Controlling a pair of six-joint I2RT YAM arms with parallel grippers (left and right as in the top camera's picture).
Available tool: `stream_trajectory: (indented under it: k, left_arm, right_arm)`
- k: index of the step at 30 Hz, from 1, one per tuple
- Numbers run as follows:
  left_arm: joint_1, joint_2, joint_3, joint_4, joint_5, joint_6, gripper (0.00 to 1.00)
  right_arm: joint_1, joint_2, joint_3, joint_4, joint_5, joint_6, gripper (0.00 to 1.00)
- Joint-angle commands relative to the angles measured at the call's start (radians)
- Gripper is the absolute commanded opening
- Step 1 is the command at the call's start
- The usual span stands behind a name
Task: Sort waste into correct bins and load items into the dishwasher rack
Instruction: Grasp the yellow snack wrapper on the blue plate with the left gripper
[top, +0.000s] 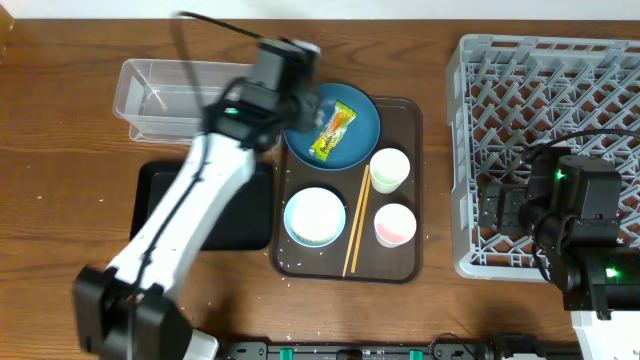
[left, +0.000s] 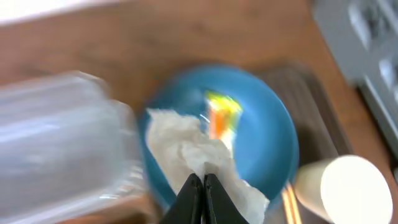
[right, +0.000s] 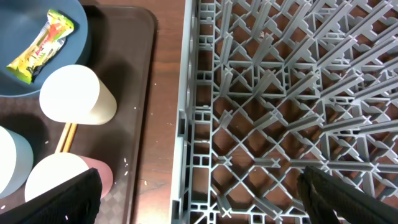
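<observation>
My left gripper (left: 204, 182) is shut on the crumpled white tissue (left: 186, 146) and holds it over the left part of the dark-blue plate (left: 264, 130), next to the clear tub (left: 56, 143). The yellow-green wrapper (top: 333, 133) lies on the plate (top: 360, 115). The brown tray (top: 410, 140) holds the white cup (top: 389, 170), the pink-inside cup (top: 395, 225), the light-blue bowl (top: 315, 217) and the chopsticks (top: 356, 225). My right gripper (right: 199, 199) is open and empty over the left edge of the grey rack (right: 280, 93).
The clear tub (top: 160, 95) stands at the back left, with the black tray (top: 235, 215) in front of it, partly under my left arm. A few white rice grains (right: 127, 163) lie on the brown tray (right: 137, 93). The rack (top: 550, 110) fills the right side.
</observation>
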Motion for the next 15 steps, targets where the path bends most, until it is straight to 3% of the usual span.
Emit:
stream_trajectory:
  k: [1,7,8,9,10,15]
  left_arm:
    - [0.086,-0.013,0.010,0.011,-0.046,-0.002,0.06]
    - [0.212,0.006,0.009,0.032,-0.046,-0.002,0.07]
    - [0.224,0.012,0.008,0.032,-0.046,-0.002,0.11]
    - [0.233,0.018,0.008,0.029,-0.042,-0.002,0.32]
    - [0.237,0.020,0.006,0.028,-0.035,-0.004,0.45]
    - [0.218,0.020,0.000,0.029,0.080,-0.013,0.52]
  right_arm:
    - [-0.004,0.000,0.019,-0.001,0.006,0.010,0.99]
    - [-0.004,0.000,0.019,-0.001,0.006,0.010,0.99]
    - [-0.004,0.000,0.019,-0.001,0.006,0.010,0.99]
    - [-0.004,0.000,0.019,-0.002,0.006,0.010,0.99]
    - [-0.004,0.000,0.019,-0.002,0.006,0.010,0.99]
    - [-0.004,0.000,0.019,-0.003,0.006,0.010,0.99]
